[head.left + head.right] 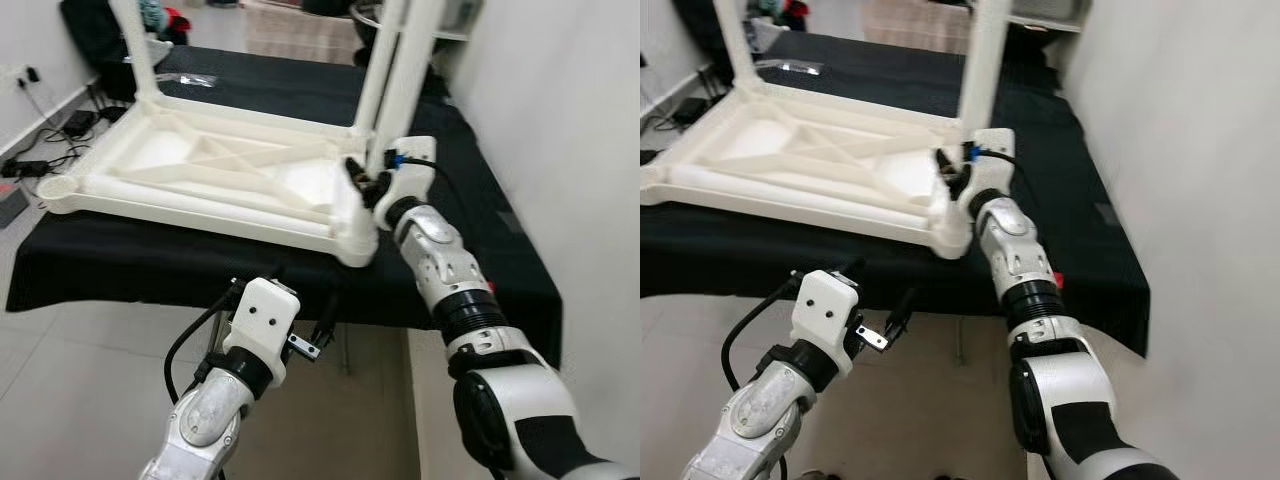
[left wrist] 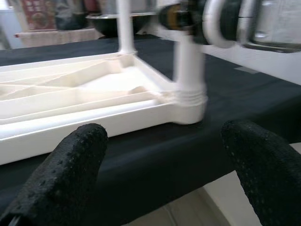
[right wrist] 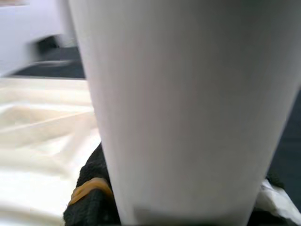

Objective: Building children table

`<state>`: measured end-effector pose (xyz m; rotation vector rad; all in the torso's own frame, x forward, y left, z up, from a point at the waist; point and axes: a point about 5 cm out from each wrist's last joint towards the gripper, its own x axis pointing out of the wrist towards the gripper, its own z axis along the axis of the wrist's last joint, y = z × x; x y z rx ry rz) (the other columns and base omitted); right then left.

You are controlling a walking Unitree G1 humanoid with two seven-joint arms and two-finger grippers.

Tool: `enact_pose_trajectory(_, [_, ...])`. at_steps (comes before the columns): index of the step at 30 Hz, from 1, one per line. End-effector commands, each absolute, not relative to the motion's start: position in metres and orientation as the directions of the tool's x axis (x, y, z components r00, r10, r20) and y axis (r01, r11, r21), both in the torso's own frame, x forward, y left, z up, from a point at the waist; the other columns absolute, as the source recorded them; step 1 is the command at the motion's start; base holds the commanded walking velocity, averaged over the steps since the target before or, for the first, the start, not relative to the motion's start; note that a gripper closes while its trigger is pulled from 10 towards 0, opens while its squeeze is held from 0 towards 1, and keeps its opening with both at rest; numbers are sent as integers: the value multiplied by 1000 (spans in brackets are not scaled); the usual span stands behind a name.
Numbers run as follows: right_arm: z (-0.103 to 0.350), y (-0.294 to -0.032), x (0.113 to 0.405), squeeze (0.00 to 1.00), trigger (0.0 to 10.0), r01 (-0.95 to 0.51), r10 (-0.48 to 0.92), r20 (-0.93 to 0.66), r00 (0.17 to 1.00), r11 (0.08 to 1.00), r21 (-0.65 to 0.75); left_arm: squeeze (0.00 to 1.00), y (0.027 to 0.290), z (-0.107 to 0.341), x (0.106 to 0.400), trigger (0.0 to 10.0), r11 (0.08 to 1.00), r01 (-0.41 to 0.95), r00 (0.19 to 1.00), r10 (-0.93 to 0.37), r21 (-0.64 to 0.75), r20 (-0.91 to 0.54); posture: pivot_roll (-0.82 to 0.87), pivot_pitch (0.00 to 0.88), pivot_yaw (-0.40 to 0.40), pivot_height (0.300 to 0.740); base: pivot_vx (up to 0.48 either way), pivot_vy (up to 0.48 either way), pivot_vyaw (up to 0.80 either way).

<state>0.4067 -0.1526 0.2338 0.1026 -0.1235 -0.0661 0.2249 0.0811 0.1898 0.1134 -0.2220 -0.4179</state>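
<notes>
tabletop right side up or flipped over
Flipped over. The tabletop lies on the black cloth with its ribbed underside up, and a leg rises from its near corner, where the right claw grips.

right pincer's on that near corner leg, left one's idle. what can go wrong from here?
1. The right pincer grips the white plastic table leg low, just above its socket; a sideways push could tilt the tall leg or jam it.
2. The upturned white plastic tabletop has its near corner close to the edge of the black-covered bench; pressing there might slide it off.
3. The left pincer hangs open below the bench edge, bracing nothing.
</notes>
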Motion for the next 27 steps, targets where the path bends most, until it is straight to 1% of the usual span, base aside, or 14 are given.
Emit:
enact_pose_trajectory(1, [203,-179,395,0,0,378,-378,-33,925,912,156,0,78,191,224,10000,904,397,886,-422,156,193,115,156,-128,740,0,0,0])
enact_pose_trajectory(5, [198,-170,391,0,0,472,-470,-60,880,857,207,0,77,191,225,10000,903,400,884,-425,156,194,118,157,-130,740,0,0,0])
enact_pose_trajectory(6, [199,-162,392,0,10000,439,-440,-53,897,868,231,0,77,191,225,10000,903,399,884,-424,156,194,120,156,-128,740,0,0,0])
enact_pose_trajectory(8, [201,-154,393,0,10000,392,-396,-33,918,888,240,0,77,191,225,10000,904,398,885,-424,157,194,120,156,-127,740,0,0,0])
enact_pose_trajectory(9, [205,-142,396,1000,10000,278,-290,7,957,921,272,0,78,191,225,10000,904,398,885,-424,158,193,118,155,-128,740,0,0,0])
enact_pose_trajectory(11, [211,-130,396,1000,10000,175,-204,76,976,943,284,0,78,191,225,10000,903,399,885,-424,159,192,118,154,-129,740,0,0,0])
enact_pose_trajectory(15, [221,-134,395,1000,10000,130,-177,157,972,954,271,0,79,191,225,10000,905,395,886,-421,160,192,119,152,-133,740,0,0,0])
enact_pose_trajectory(16, [228,-132,396,639,10000,39,-94,210,973,967,254,0,79,191,226,10000,905,393,887,-419,160,193,117,152,-134,740,0,0,0])
enact_pose_trajectory(18, [232,-130,396,639,10000,-25,-34,245,969,971,236,0,79,191,226,10000,906,392,887,-418,159,194,117,152,-134,740,0,0,0])
enact_pose_trajectory(19, [233,-127,397,0,10000,-152,83,248,965,950,273,0,79,191,226,10000,906,392,888,-418,159,194,116,152,-134,740,0,0,0])
enact_pose_trajectory(21, [229,-120,392,0,10000,-437,380,257,889,870,228,0,79,191,226,10000,907,392,887,-417,156,195,115,152,-137,740,0,0,0])
enact_pose_trajectory(22, [229,-120,392,0,10000,-437,380,257,889,870,228,0,79,191,226,10000,907,392,887,-417,156,195,115,152,-137,740,0,0,0])
enact_pose_trajectory(24, [227,-118,386,0,10000,-577,528,254,811,793,196,0,79,191,226,10000,906,393,887,-418,157,196,117,150,-136,740,0,0,0])
enact_pose_trajectory(27, [224,-113,371,0,10000,-801,771,224,597,588,113,0,79,191,225,10000,906,394,887,-419,156,195,118,153,-137,740,0,0,0])
